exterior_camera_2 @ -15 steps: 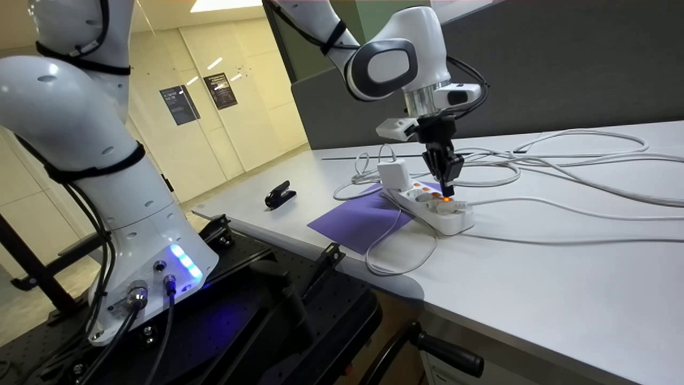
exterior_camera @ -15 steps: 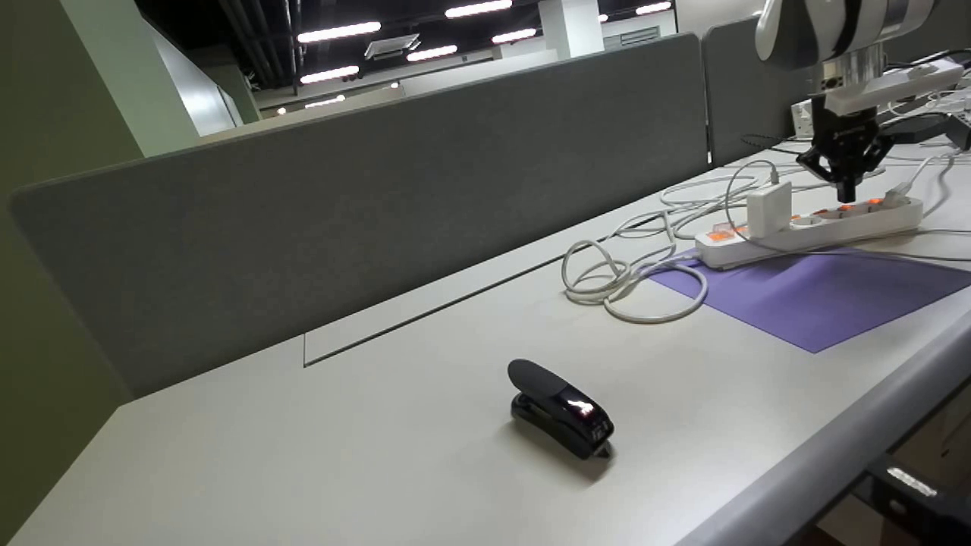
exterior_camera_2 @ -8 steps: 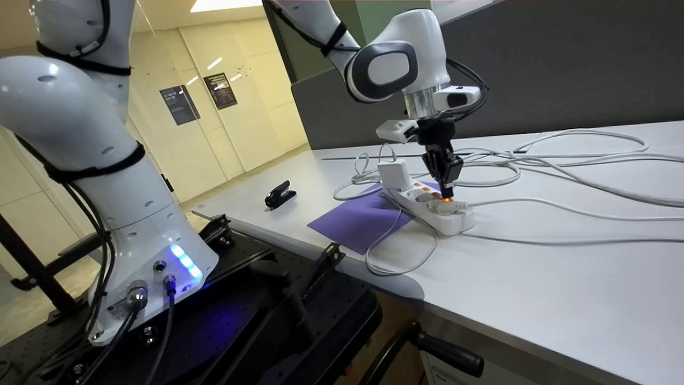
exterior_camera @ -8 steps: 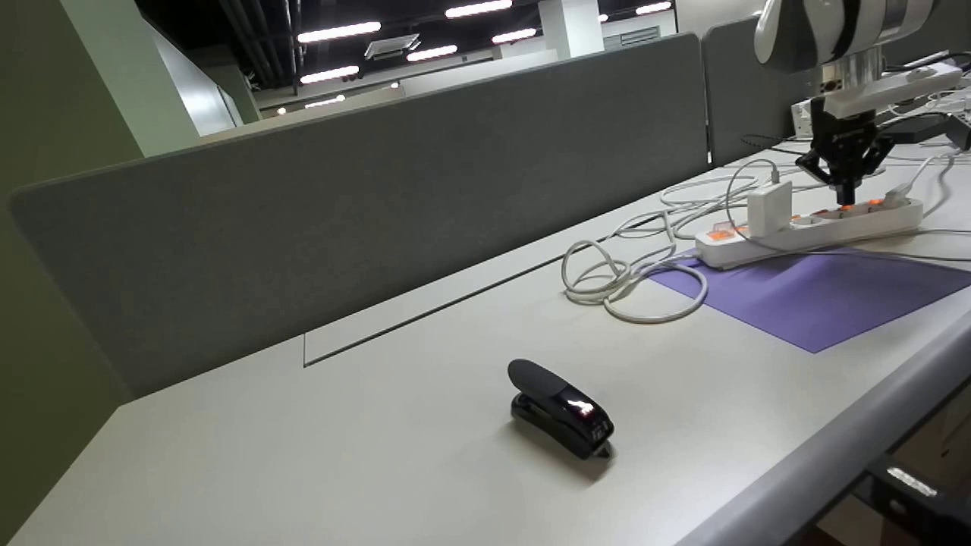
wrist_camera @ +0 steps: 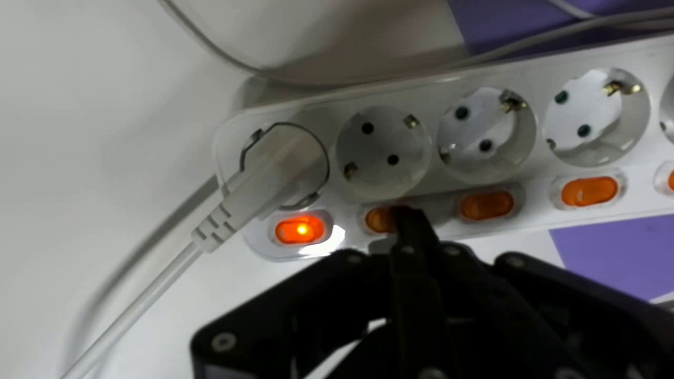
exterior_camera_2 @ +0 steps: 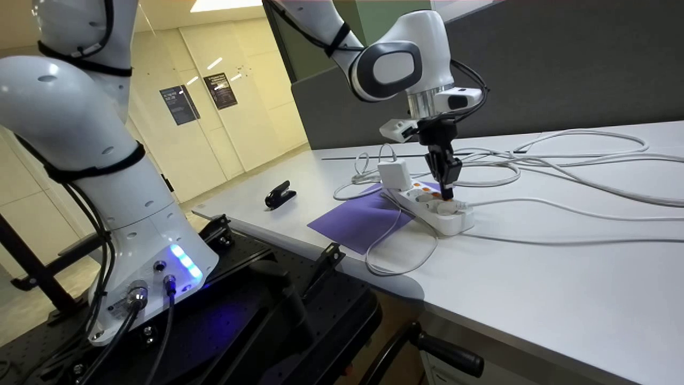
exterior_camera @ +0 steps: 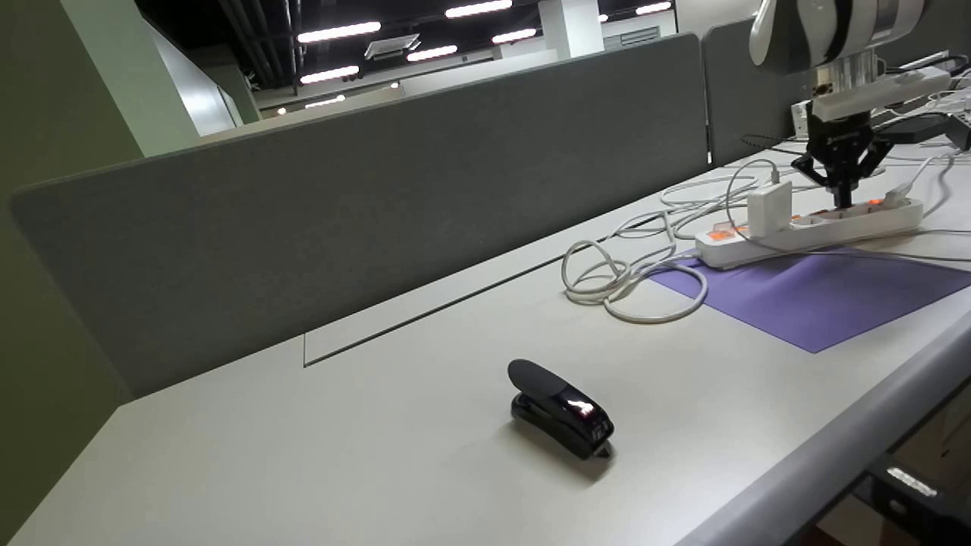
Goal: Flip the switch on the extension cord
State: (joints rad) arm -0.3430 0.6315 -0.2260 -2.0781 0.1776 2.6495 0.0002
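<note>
The extension cord, a long white power strip with a row of sockets and orange switches, lies on the desk in both exterior views (exterior_camera: pixel 815 235) (exterior_camera_2: pixel 451 222) and fills the wrist view (wrist_camera: pixel 532 79). My gripper (exterior_camera: pixel 843 203) points down at it, fingers shut together with nothing between them. In the wrist view the fingertips (wrist_camera: pixel 405 213) cover the right part of the second switch (wrist_camera: pixel 376 219) from the plugged end. Its visible part is dull orange. I cannot tell whether they press it. The end switch (wrist_camera: pixel 300 229), beside a white plug (wrist_camera: pixel 247 200), glows. The other switches look unlit.
A white adapter (exterior_camera: pixel 769 208) (exterior_camera_2: pixel 394 175) stands up from the strip's far end. White cables loop on the desk (exterior_camera: pixel 656 318) and trail behind the strip. A purple sheet (exterior_camera: pixel 819 303) lies partly under it. A black stapler (exterior_camera: pixel 561 409) and a grey partition (exterior_camera: pixel 379 220) are farther off.
My shut gripper has come down slightly onto the strip and shifted a little sideways. The bright orange glow at the fingertips in an exterior view no longer shows.
</note>
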